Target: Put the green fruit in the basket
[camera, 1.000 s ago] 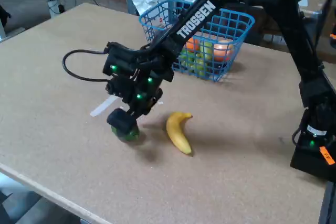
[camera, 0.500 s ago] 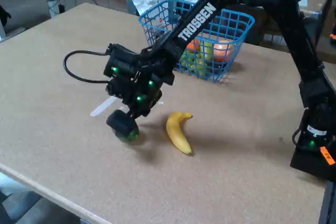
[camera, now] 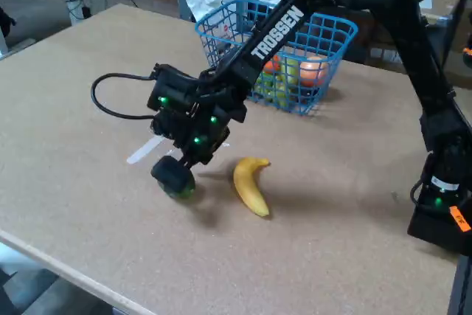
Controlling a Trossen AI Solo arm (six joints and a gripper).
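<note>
The small dark green smooth fruit (camera: pixel 182 190) sits under my open gripper (camera: pixel 174 176); close on it, lift straight, clear the yellow banana (camera: pixel 251 185), then swing to the blue wire-mesh basket (camera: pixel 318 71).

Green fruit (camera: pixel 182 190): small, dark and smooth, showing only as a sliver under the open black pincer (camera: pixel 174 177). Basket (camera: pixel 324 71): blue wire mesh with flared sides, sitting upright well apart at the fruit's 1 o'clock, holding orange and yellow-green fruits.
</note>
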